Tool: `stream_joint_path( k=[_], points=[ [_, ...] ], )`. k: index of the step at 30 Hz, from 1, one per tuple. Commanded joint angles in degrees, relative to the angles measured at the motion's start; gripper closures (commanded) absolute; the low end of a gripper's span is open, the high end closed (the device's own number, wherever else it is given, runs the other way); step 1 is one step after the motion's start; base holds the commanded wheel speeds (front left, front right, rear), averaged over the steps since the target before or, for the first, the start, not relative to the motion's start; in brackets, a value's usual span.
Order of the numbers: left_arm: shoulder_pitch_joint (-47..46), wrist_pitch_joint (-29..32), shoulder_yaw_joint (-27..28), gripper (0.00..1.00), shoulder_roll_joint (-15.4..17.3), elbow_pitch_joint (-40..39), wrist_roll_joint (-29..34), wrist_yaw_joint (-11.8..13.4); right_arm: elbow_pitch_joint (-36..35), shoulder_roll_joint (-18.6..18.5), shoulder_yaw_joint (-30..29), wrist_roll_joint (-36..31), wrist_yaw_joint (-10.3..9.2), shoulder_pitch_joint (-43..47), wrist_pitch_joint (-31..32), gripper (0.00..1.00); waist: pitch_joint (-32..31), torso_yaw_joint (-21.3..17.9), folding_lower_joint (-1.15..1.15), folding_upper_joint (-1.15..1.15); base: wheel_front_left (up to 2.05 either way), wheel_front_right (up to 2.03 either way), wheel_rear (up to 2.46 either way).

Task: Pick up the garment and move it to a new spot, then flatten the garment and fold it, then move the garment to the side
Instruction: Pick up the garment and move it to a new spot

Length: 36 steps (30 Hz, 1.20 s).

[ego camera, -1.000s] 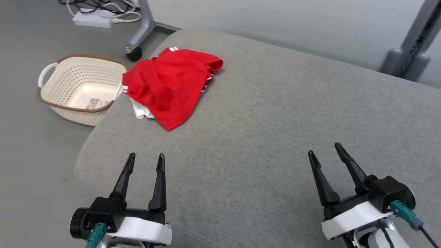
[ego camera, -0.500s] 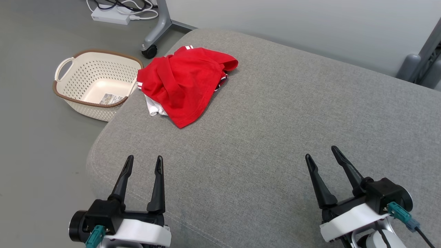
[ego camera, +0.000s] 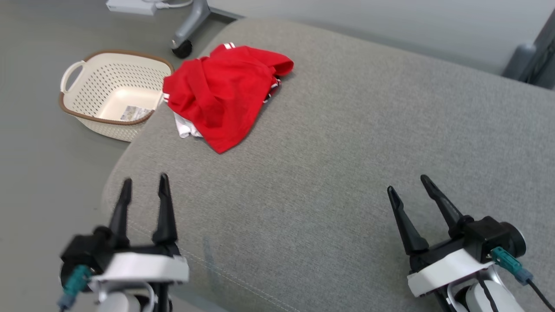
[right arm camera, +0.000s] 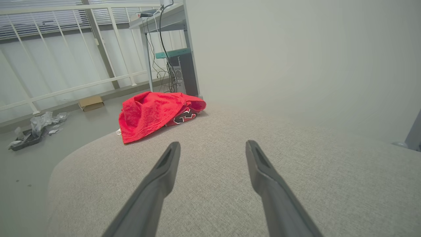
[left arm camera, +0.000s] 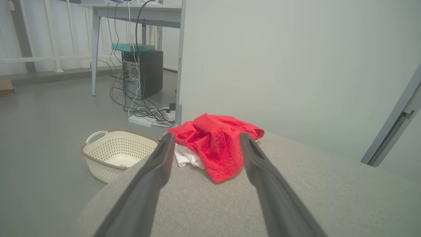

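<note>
A crumpled red garment (ego camera: 221, 93) with white trim lies in a heap at the far left corner of the grey cushion (ego camera: 347, 151). In the left wrist view the garment (left arm camera: 217, 144) sits ahead between the fingers; in the right wrist view the garment (right arm camera: 151, 112) lies far off to the left. My left gripper (ego camera: 145, 185) hovers open over the cushion's near left edge, well short of the garment. My right gripper (ego camera: 407, 184) hovers open over the near right part, empty.
A cream perforated basket (ego camera: 115, 99) with a brown rim stands on the floor left of the cushion, close to the garment. A caster leg (ego camera: 184, 41) and a power strip (ego camera: 130, 5) with cables lie beyond it. A grey frame post (ego camera: 531, 60) rises at the far right.
The head camera has shifted, so the whole scene sits differently. My left gripper has moved left and forward toward the cushion's left edge. The right gripper and the garment stay put.
</note>
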Motion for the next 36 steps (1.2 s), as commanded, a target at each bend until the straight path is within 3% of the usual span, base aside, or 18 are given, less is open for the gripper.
stream_joint_path(
  k=[1,6,9,18,28,36],
  points=[
    [-3.3,0.0,2.0,0.00,0.1,0.9,0.1,-1.3,-0.1,-1.3,0.2,-0.7,0.01,-1.4,-0.3,0.00,3.0,-1.4,0.00,0.00,0.00,0.00,0.00],
    [-9.7,0.0,6.0,0.00,0.6,5.8,2.2,-5.0,-1.0,-3.0,0.4,-1.0,0.01,-3.5,-0.3,0.00,7.2,-3.4,0.00,0.00,0.00,0.00,0.00],
    [-16.0,0.6,6.7,0.00,3.3,13.8,2.8,-7.4,-1.4,-3.7,-0.1,-0.8,0.01,-4.8,-0.3,0.00,9.9,-5.0,0.00,0.00,0.00,0.00,0.00],
    [-37.6,10.7,8.1,0.00,10.0,31.3,-1.7,-10.2,-2.5,-4.6,0.5,-1.0,0.01,-8.4,-0.3,0.00,16.2,-10.1,0.00,0.00,0.00,0.00,0.00],
    [-52.6,22.9,9.2,0.00,13.3,47.7,-4.8,-8.9,-3.8,-3.6,2.1,0.8,0.01,-11.8,-0.3,0.00,20.5,-15.2,0.00,0.00,0.00,0.00,0.00],
    [-57.7,26.6,9.0,0.00,15.0,56.4,-4.9,-6.5,-4.2,-4.0,2.6,-0.6,-0.01,-12.6,-0.1,0.00,22.8,-17.1,0.00,0.00,0.00,0.00,0.00]
  ],
)
